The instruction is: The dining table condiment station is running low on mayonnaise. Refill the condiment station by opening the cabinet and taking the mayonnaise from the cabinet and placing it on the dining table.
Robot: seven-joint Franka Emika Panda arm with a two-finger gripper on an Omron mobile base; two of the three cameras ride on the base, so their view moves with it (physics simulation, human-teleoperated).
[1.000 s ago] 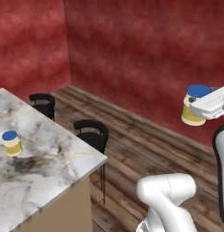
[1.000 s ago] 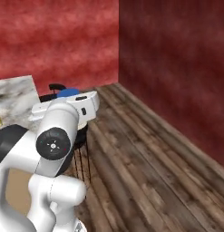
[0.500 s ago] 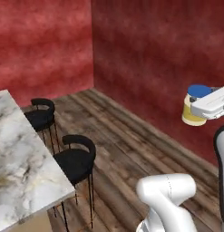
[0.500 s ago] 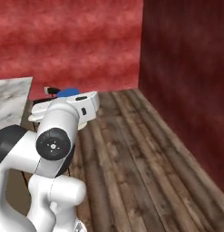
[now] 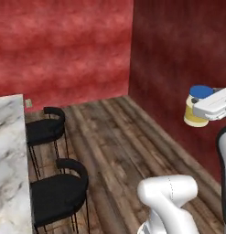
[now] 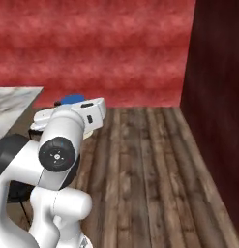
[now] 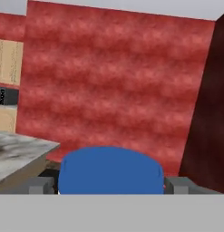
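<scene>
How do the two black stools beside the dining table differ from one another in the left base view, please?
The nearer stool looks larger and sits lower in the picture; the farther stool looks smaller, closer to the red wall. The nearer stool shows more of its seat than the farther stool. Both are black, round-seated, thin-legged, beside the dining table.

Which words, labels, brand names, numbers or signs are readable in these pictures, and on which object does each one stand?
No text can be read in any view.
Mayonnaise jar: pale side and blue lid, no label visible.
Dark strip on the far wall unit: a few pale marks, too small and blurred to read.
Marble table, stools, red walls and wooden floor: no writing.
</scene>
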